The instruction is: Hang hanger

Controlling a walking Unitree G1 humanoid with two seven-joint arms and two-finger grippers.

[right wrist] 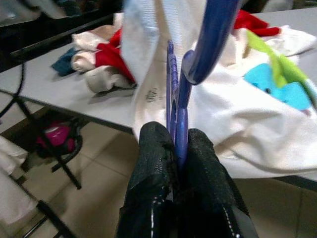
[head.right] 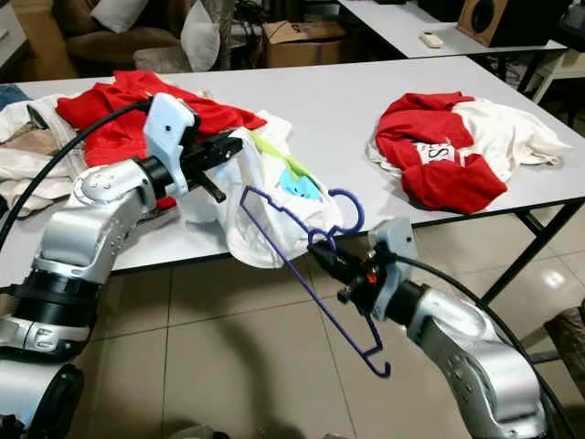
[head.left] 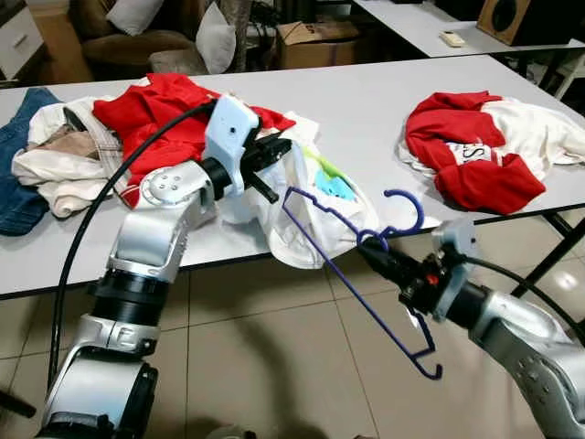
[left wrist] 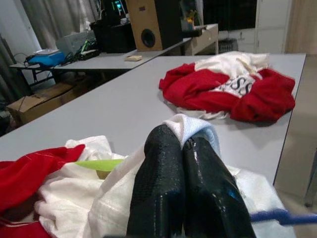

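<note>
Off table edge [head.left: 228, 261]: hanger [head.left: 356, 274] pinched in right claw [head.left: 366, 249].

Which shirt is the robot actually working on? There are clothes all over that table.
Look at the near edge of the long white table, between the two arms. The white shirt draped over that edge is pinched by the left hand; unlike the red-and-white heaps, it shows turquoise and lime print, beside the blue hanger.
</note>
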